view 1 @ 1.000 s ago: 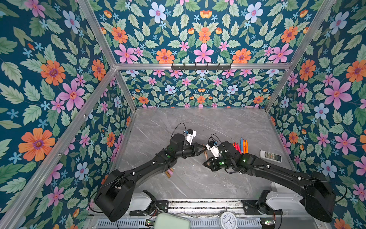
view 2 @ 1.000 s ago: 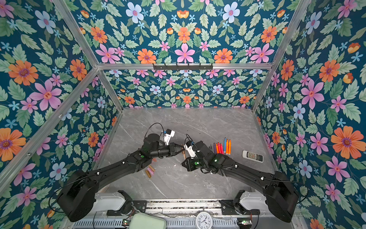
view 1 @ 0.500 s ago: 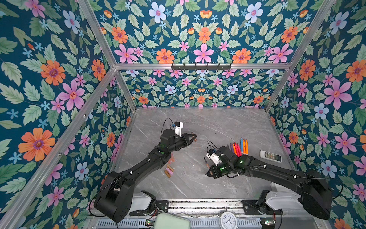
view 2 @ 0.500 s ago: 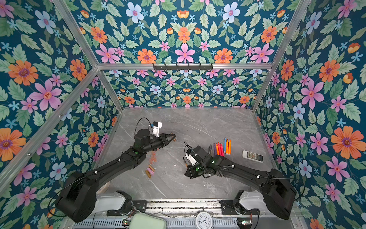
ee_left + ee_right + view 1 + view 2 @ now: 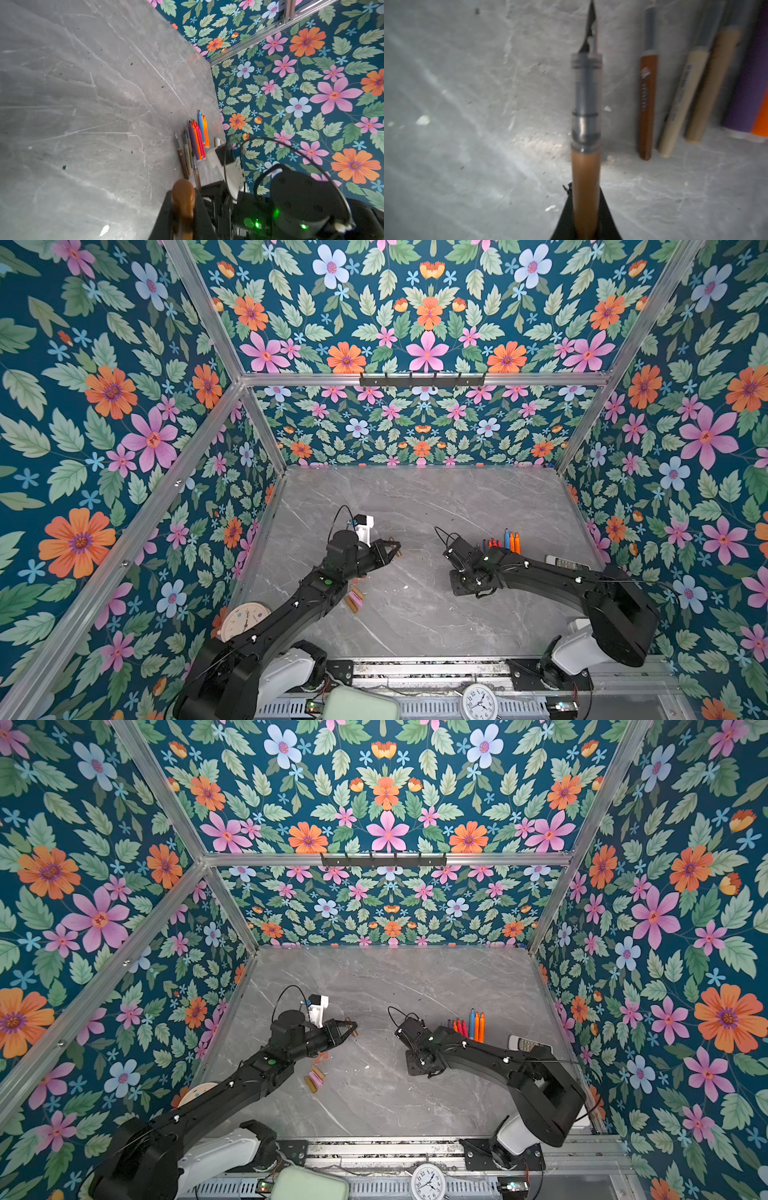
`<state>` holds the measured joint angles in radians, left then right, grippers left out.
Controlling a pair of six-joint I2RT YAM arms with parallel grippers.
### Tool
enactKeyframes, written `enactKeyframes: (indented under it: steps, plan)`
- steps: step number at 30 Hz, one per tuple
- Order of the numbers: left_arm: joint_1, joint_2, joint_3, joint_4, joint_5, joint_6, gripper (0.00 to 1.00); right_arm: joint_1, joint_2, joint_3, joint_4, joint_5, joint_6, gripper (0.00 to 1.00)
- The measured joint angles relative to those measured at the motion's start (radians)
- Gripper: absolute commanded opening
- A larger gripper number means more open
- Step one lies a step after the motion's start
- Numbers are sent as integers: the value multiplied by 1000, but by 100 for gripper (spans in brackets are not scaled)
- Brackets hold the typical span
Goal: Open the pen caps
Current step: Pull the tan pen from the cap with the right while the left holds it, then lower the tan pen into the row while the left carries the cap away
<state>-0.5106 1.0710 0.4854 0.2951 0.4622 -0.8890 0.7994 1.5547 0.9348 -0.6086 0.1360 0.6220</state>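
The grey marbled tabletop bears a row of pens, a remote nearby and loose caps well apart.

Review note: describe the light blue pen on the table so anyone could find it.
On the grey marble tabletop, find the row of thin felt-tip pens lying side by side near the right-hand wall. The light blue pen lies between a red-pink pen and two orange pens; it is the only blue one.
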Motion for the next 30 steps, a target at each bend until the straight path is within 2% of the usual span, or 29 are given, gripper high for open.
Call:
enactKeyframes:
  steps: [5, 9, 12, 16, 20, 24, 30]
  plan:
    - [1, -14, -36, -6, -6, -4, 0, -11, 121, 85, -31, 105, 7, 0]
    - [1, -28, -40, -3, -6, -5, 0, -14, 224, 143, -60, 146, 6, 0]
    - [2, -34, -42, -3, -5, -5, 0, -13, 265, 171, -80, 176, 6, 9]
    - [2, -35, -47, -3, -3, -5, 0, -11, 272, 177, -90, 197, 6, 22]
    - [2, -32, -47, -1, -2, -8, 0, -12, 266, 171, -93, 207, 6, 24]
    - [2, -20, -47, 5, 2, -23, 0, -13, 253, 166, -104, 207, 6, 29]
    - [2, -17, -46, 10, 8, -27, 0, -13, 196, 153, -123, 207, 5, 29]
